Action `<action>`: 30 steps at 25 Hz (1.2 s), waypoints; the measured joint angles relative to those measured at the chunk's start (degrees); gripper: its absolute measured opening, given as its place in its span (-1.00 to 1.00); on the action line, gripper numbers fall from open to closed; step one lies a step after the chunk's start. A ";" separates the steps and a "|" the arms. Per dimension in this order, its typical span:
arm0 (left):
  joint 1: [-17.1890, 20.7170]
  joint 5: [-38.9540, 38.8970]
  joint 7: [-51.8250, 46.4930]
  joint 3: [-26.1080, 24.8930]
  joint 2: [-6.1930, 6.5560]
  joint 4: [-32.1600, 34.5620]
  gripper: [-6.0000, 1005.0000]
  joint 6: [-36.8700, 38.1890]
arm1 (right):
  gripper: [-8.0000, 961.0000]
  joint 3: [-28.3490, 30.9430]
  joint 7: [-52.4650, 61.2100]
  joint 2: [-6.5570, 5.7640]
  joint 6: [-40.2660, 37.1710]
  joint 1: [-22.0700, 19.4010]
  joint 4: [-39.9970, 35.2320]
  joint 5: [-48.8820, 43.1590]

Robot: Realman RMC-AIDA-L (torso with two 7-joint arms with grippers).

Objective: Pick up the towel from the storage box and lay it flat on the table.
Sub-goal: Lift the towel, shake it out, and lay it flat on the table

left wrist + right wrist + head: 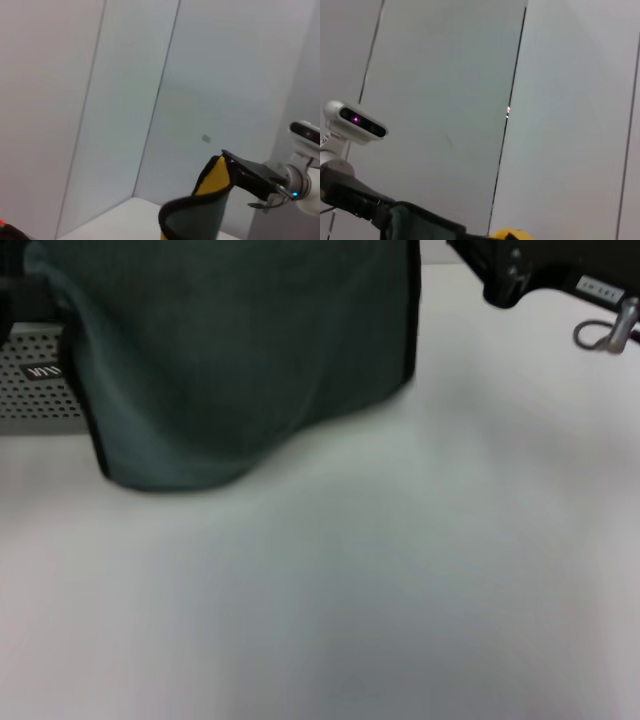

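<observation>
The dark green towel (240, 360) hangs as a wide sheet from above the head view, and its lower edge touches or nearly touches the white table (400, 590). The left wrist view shows my right gripper (231, 167) shut on an upper corner of the towel (200, 215), whose yellow face is turned out there. The right wrist view shows my left gripper (382, 215) shut on the other upper corner of the towel (420, 225). The pale perforated storage box (35, 390) stands at the far left, partly hidden behind the towel.
Part of my right arm (530, 270) is at the top right of the head view, with a small metal ring (600, 335) below it. Grey wall panels stand behind the table in both wrist views.
</observation>
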 joint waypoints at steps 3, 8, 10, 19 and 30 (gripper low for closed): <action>-0.11 -1.43 1.16 1.86 0.35 -0.23 -0.89 0.16 | -0.96 1.05 3.97 -0.10 3.55 -1.12 -1.71 -2.02; 4.12 -8.26 3.63 10.62 3.55 -0.03 -0.89 0.38 | -0.96 -0.26 6.05 0.06 9.68 -9.76 -8.47 -2.65; 6.37 -12.76 4.15 15.09 5.72 0.40 -0.89 0.46 | -0.96 -0.48 6.15 -0.06 10.89 -14.16 -12.80 -2.32; 12.87 -10.36 3.43 22.85 6.10 11.77 -0.88 0.20 | -0.95 -2.67 6.21 0.32 13.73 -23.48 -8.13 0.02; -4.39 35.25 4.93 4.85 -4.84 -7.75 -0.87 -10.96 | -0.95 -9.53 2.53 0.03 1.60 -6.89 19.82 0.54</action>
